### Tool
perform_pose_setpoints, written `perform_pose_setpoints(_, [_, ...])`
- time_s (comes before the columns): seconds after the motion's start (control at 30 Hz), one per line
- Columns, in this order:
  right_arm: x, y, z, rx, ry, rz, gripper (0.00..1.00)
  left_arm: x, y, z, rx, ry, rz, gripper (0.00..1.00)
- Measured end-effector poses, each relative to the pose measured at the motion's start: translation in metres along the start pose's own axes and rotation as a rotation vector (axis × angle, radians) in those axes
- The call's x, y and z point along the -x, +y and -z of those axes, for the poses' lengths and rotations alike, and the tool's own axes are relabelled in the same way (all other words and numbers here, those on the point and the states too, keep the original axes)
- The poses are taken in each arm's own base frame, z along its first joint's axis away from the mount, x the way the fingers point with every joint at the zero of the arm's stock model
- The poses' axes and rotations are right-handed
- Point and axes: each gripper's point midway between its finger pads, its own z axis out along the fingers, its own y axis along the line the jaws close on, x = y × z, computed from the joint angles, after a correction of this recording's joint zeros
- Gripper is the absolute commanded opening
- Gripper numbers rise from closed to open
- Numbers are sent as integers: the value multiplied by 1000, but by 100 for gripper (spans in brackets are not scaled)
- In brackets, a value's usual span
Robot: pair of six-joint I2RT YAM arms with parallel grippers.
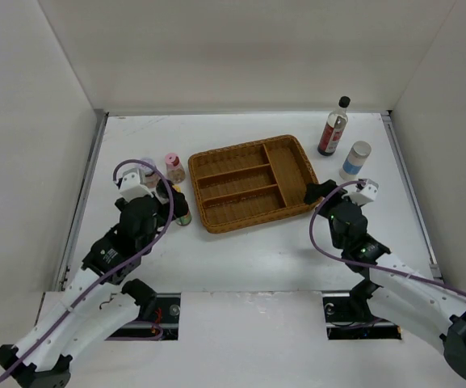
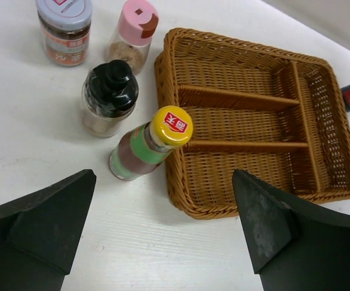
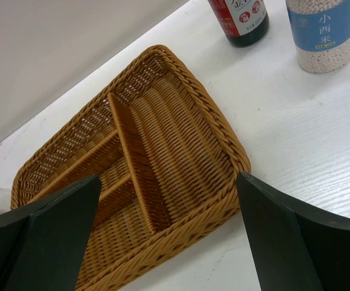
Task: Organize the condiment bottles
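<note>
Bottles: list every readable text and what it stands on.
"小西米": blue label of the shaker.
Small print beneath it: too small to read.
Dark bottle, red label: cropped, unreadable.
Yellow cap, red logo: blurred.
Red-white-lidded jar, label: blurred.

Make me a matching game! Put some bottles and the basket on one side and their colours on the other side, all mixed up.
Things:
1. tall dark bottle
2. blue-labelled shaker
3. green-labelled bottle
4. wicker tray

Colours:
A. yellow cap
B. brown all over
C. black cap
D. grey cap

Pairs: 1-C, 2-D, 3-A, 4-B.
</note>
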Motion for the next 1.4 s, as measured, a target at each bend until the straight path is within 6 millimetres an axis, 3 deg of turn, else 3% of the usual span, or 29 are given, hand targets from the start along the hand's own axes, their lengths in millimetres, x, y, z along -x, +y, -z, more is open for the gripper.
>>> perform_pose_setpoints(0.3, [-3, 1, 1, 29, 1, 14, 98, 20, -22, 19, -171, -105, -5, 100])
perform_pose_setpoints(0.47, [-2, 9, 10, 108, 3, 11, 49, 11, -30, 35, -301, -129, -12, 100])
perform_pose_setpoints(0.53, [6, 17, 18, 160, -17, -11, 38, 9, -29, 45, -351, -146, -2, 100])
perform_pose_setpoints(0.63, [25, 34, 32, 252, -62, -58, 32, 13, -32, 62, -434, -178, 29, 100])
perform_pose_setpoints(0.73, [36, 50, 45, 336, -86, -86, 32, 6, -41, 68, -495, -161, 31, 100])
perform_pose_setpoints(0.8, [38, 60, 51, 382, -88, -93, 35, -9, -48, 65, -523, -119, 7, 100])
perform_pose_setpoints(0.97, [26, 64, 49, 397, -57, -57, 47, -45, -55, 50, -515, -28, -69, 100])
perform_pose_setpoints(1.23, [20, 62, 46, 386, -41, -35, 58, -41, -58, 45, -475, -69, -68, 100])
perform_pose_setpoints(1.4, [13, 61, 43, 379, -22, -21, 63, -53, -69, 45, -511, -54, -97, 100])
